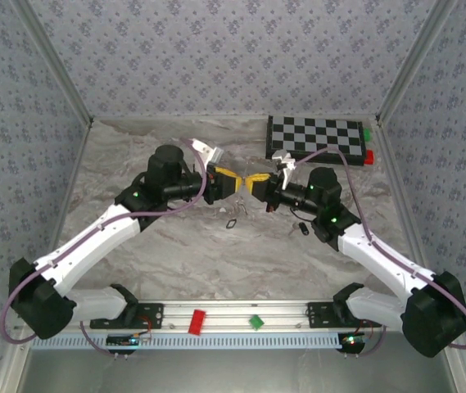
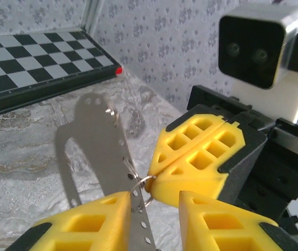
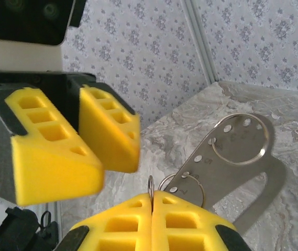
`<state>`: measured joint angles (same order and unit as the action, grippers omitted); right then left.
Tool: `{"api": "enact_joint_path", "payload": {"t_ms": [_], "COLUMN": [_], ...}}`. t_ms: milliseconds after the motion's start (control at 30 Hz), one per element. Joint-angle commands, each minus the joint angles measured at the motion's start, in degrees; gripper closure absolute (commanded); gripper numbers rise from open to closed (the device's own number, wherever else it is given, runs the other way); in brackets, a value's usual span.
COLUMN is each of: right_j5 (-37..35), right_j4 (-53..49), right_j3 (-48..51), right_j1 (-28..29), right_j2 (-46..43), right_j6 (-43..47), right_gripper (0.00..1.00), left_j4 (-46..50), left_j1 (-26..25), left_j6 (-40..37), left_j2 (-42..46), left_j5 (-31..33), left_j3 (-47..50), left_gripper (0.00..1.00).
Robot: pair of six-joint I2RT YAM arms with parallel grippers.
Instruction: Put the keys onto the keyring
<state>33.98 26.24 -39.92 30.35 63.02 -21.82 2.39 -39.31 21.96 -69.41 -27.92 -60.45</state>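
The right gripper has its two yellow foam fingers pressed flat together. They pinch a thin silver wire keyring, which stands on edge and pokes out of the seam at the fingertips. A flat, long steel tag dotted with small holes is threaded on that ring. Its long axis runs away from the right gripper, out over the grey marble table. Its far end is wide and rounded with a large circle in it, and the tag has a curved metal arm at its side.

Facing it tip to tip at the middle of the table, the left gripper has its yellow fingers parted. The narrow end of the tag hangs outside the gap, close beside one finger, and nothing is clamped.

On the marble just in front of the two grippers lies a tiny black loop. A black key lies slanted beside the right arm. A black-and-white checkered board sits at the far right of the table.
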Motion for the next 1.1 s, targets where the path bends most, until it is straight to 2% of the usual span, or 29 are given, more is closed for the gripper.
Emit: {"api": "enact_joint_path", "payload": {"t_ms": [0, 100, 267, 367, 700, 1067], "right_j5": [-0.37, -1.36, -0.85, -0.50, 0.65, 1.38], "right_j4": [9.73, 14.28, 21.16, 23.53, 27.08, 29.30], "right_j3": [1.60, 3.19, 4.22, 4.30, 4.50, 4.31], "right_j1": [-0.71, -1.34, -1.61, -1.53, -1.52, -1.61], "right_j2": [-0.88, -1.02, -0.15, 0.39, 0.86, 2.23], "right_j6": [-6.71, -9.95, -15.10, -17.37, -19.26, -20.46], "right_gripper": [1.00, 1.00, 1.00, 1.00, 1.00, 1.00], "left_j4": [-10.17, -15.28, -21.31, -25.03, -35.50, -39.77], "left_j1": [0.72, 1.10, 1.33, 1.59, 1.80, 1.62], "left_j6": [5.98, 9.55, 13.29, 15.82, 24.10, 27.04], "left_j2": [3.71, 5.01, 4.43, 3.00, -1.20, -2.75], "left_j5": [2.35, 2.52, 1.16, -1.70, -7.62, -11.38], "left_j3": [2.40, 5.32, 7.99, 8.40, 8.47, 8.94], "left_gripper": [0.69, 0.65, 0.64, 0.64, 0.64, 0.64]}}
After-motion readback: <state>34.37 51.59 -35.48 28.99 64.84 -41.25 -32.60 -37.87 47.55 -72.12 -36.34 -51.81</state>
